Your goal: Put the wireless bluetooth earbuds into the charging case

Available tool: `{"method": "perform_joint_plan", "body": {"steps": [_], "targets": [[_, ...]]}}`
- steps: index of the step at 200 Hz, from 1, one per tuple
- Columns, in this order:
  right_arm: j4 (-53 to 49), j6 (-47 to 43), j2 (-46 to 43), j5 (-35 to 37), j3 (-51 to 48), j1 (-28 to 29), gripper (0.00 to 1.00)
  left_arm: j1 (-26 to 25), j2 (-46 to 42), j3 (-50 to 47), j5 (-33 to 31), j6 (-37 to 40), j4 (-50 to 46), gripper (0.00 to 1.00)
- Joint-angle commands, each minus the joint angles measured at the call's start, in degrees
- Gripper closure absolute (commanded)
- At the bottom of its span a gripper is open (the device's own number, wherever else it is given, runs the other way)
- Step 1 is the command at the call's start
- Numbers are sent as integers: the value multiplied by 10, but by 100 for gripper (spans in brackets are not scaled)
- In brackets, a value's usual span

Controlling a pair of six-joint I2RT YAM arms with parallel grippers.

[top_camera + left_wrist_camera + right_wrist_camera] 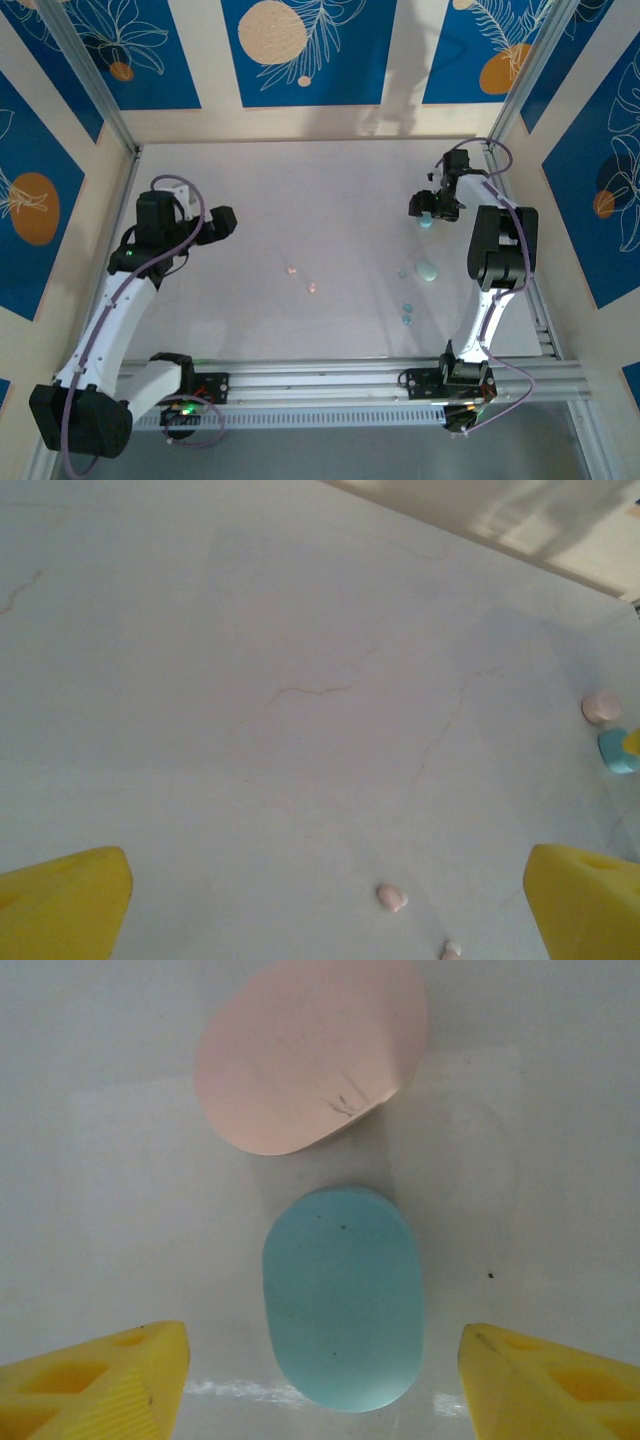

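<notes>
With right pincer (pixel 322 1330) open astride teal case (pixel 342 1300) near worktop's (pixel 320 190) far right corner, centre, close gently, spare pink case (pixel 310 1050); left pincer (pixel 327 855) open.

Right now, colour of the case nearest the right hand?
Teal-blue case; right wrist view shows it best.

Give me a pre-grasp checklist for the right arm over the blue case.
1. Right gripper open: ok, gaps on either side of the blue case.
2. Case centred between the fingers: ok, roughly.
3. Pink case clear of the fingers: ok, it lies beyond, apart from the blue one.
4. Lid of the blue case open: cannot tell.
5. Left gripper open and empty: ok.
6. Pink earbuds reachable: ok, two lie loose ahead of the left gripper.
</notes>
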Motion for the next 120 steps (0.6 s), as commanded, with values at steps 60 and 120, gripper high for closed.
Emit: {"method": "perform_joint_plan", "body": {"steps": [60,120], "targets": [[-17,-35,32,26,31,13,36,-3,-65,-76,105,-15,139,0],[-24,-51,59,26,50,16,46,-2,-50,-43,82,-31,62,0]]}}
